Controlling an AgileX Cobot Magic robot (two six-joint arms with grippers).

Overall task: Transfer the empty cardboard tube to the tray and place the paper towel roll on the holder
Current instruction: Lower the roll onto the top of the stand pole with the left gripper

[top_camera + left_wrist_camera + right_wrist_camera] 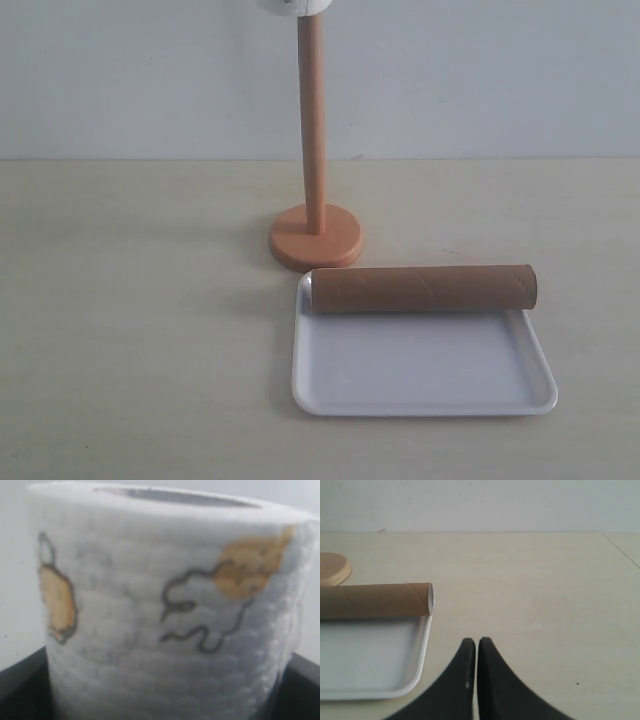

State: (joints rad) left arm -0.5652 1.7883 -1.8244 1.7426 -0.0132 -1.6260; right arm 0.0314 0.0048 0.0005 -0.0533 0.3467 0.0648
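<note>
Overhead, left claw (pixel 160 695) spread wide, gripping paper towel roll (pixel 165 605), roll at top of holder (pixel 312 130), cardboard tube (pixel 425 288) lying across far rim of tray (pixel 420 400), right claw (pixel 477 647) closed, empty, beside tray.

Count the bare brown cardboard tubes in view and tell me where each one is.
1. The empty cardboard tube lies on its side along the far edge of the tray, near the holder. No other shows.
</note>
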